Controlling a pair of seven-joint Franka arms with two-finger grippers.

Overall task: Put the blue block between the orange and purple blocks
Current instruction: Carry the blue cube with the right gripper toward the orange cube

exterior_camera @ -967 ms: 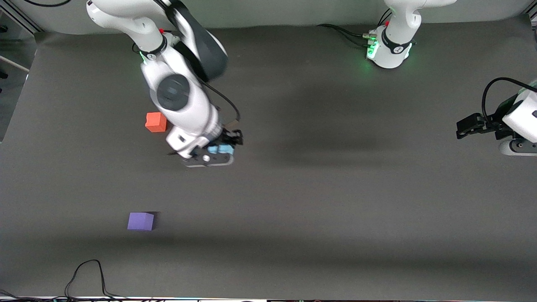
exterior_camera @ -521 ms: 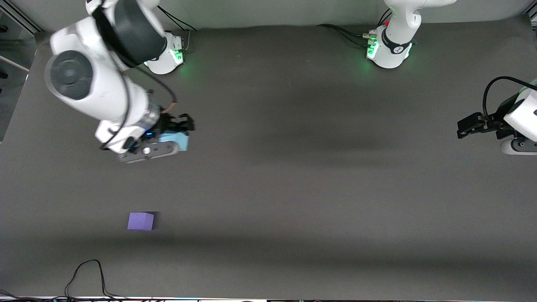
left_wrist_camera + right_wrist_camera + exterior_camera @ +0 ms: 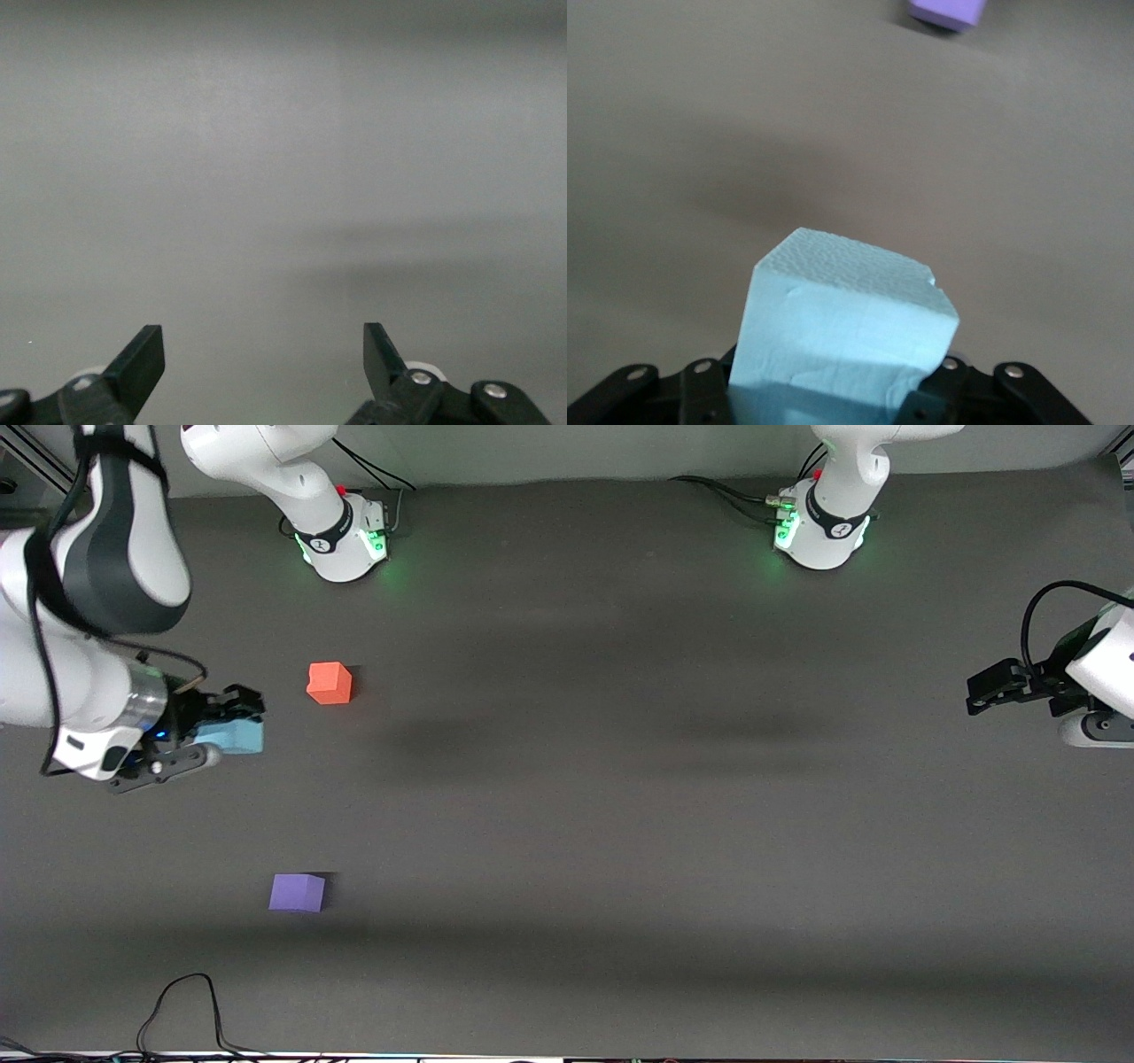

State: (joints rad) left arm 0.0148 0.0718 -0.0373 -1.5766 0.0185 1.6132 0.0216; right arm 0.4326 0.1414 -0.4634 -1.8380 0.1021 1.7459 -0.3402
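My right gripper [image 3: 232,724] is shut on the light blue block [image 3: 232,736] and holds it in the air over the table at the right arm's end. The block fills the lower part of the right wrist view [image 3: 846,328]. The orange block [image 3: 329,683] sits on the table beside the held block, toward the middle. The purple block [image 3: 298,892] sits nearer the front camera and shows at the edge of the right wrist view [image 3: 948,12]. My left gripper [image 3: 979,693] waits open and empty at the left arm's end; its wrist view [image 3: 264,359] shows only bare table.
The table [image 3: 620,824] is a dark grey mat. The two arm bases [image 3: 345,536] [image 3: 819,527] stand along its back edge. A black cable [image 3: 182,1010] lies at the front edge near the purple block.
My right arm has swung with the blue block toward the right arm's end of the table, uncovering the orange block. The left arm has not moved.
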